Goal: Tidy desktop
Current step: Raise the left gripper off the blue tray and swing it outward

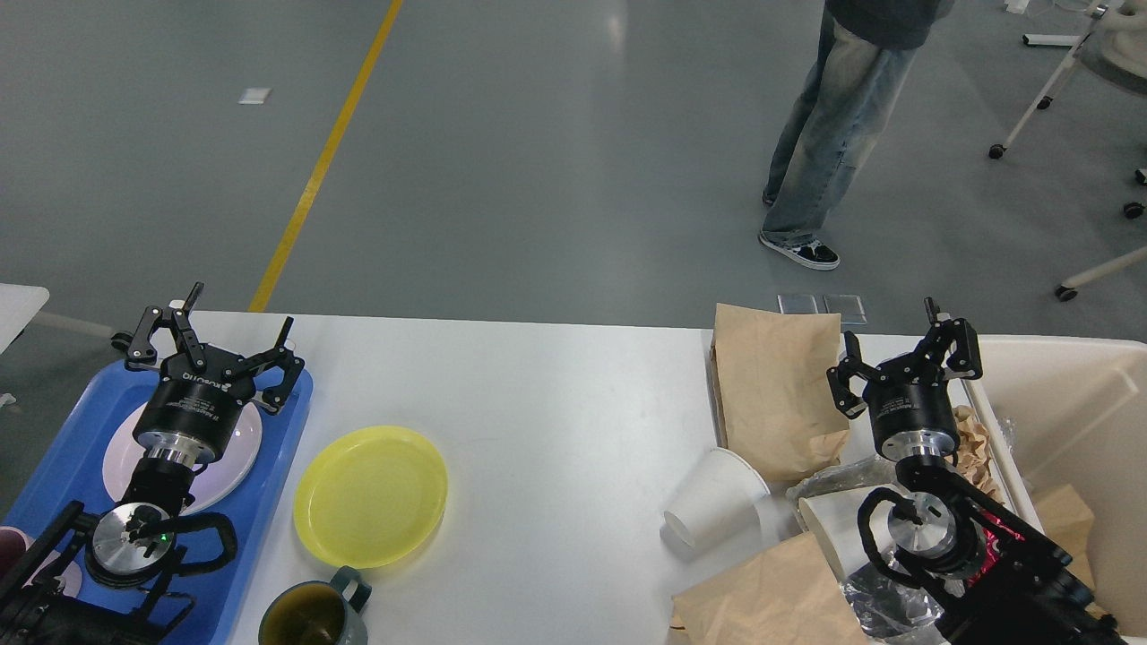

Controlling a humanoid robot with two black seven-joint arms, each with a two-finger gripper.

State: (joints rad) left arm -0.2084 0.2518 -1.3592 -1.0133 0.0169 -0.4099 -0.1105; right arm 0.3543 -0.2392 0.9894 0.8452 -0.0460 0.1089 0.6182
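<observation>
The white desktop [556, 421] spans the head view. My left gripper [211, 328] hovers open over the blue tray [280, 448], above a white plate [235, 466] lying in it; nothing sits between its fingers. On the bare table top to the right of the tray lies a yellow plate [371, 495], and a dark green mug [315, 614] stands at the front edge. My right gripper [896, 345] is open and empty beside a brown paper bag [776, 390]. A tipped white paper cup [714, 494] lies in front of that bag.
A beige bin [1075, 421] holding crumpled paper stands at the right edge. A second brown bag [771, 596] and clear plastic wrap [883, 605] lie near the front right. A person [838, 134] stands on the floor beyond the table.
</observation>
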